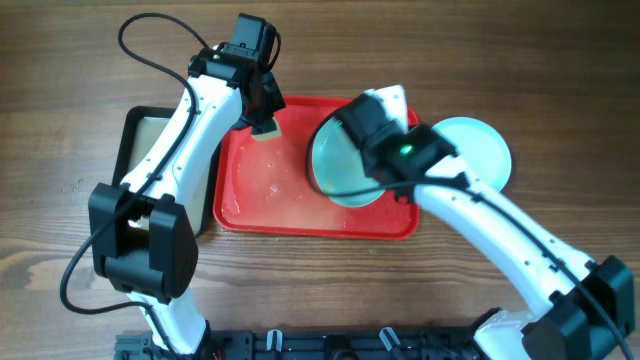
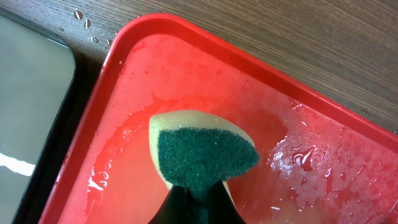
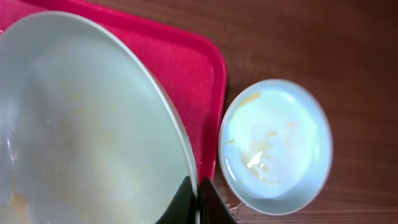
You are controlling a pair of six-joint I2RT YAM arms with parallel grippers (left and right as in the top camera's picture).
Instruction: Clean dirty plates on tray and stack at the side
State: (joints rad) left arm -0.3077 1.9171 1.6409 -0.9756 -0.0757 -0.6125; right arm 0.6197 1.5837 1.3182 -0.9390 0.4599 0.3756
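The red tray (image 1: 262, 205) lies mid-table, its floor wet. My left gripper (image 1: 264, 118) is shut on a yellow sponge with a green scouring face (image 2: 205, 152), held over the tray's far left corner (image 2: 149, 37). My right gripper (image 3: 199, 200) is shut on the rim of a pale plate (image 1: 335, 170), held tilted above the tray's right part; it fills the left of the right wrist view (image 3: 81, 130). A pale blue plate with yellowish smears (image 1: 485, 150) lies on the wood right of the tray, also in the right wrist view (image 3: 277, 146).
A smaller black-rimmed tray (image 1: 140, 150) sits against the red tray's left side, partly under my left arm. Water drops lie on the wood (image 2: 84, 18) beyond the red tray's corner. Brown wood tabletop (image 1: 60, 90) surrounds the trays.
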